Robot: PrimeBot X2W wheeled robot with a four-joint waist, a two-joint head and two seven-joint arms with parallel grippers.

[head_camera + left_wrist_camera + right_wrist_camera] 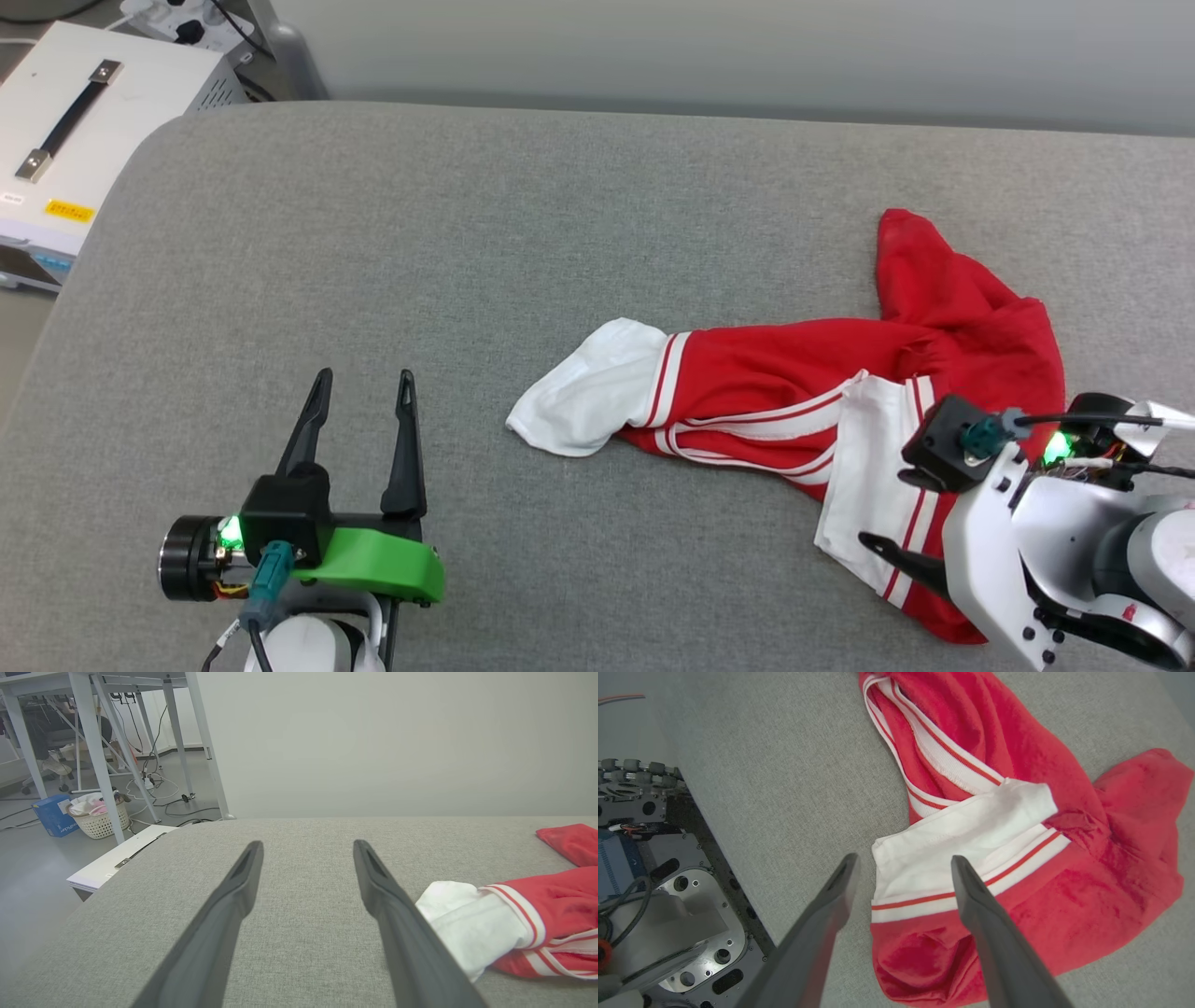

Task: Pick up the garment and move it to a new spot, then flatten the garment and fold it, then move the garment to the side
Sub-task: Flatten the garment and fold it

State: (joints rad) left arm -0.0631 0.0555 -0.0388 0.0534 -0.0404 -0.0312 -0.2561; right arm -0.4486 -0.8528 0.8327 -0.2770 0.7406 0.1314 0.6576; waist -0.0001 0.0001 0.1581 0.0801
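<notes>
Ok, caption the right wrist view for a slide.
Open right pincer poised over the white sleeve of the crumpled red garment on the grey surface.

Counter [523, 233]: grey woven fabric cover, rounded far-left corner.
Equipment case [140, 103]: white, off the counter's far-left corner; black strap handle [70, 119] with metal ends on top; yellow label [70, 211] near its front edge.
Power strip [182, 23]: white, behind the case, black plug inserted.
Wall [747, 47]: plain, pale, behind the counter.
Table frame [93, 742]: white metal legs on grey floor [28, 882].
Basket [99, 819]: pale, woven, beside one leg, holding cloth.
Box [52, 814]: blue, just beside the basket.
Cables [154, 788]: loose on the floor under the frame.
</notes>
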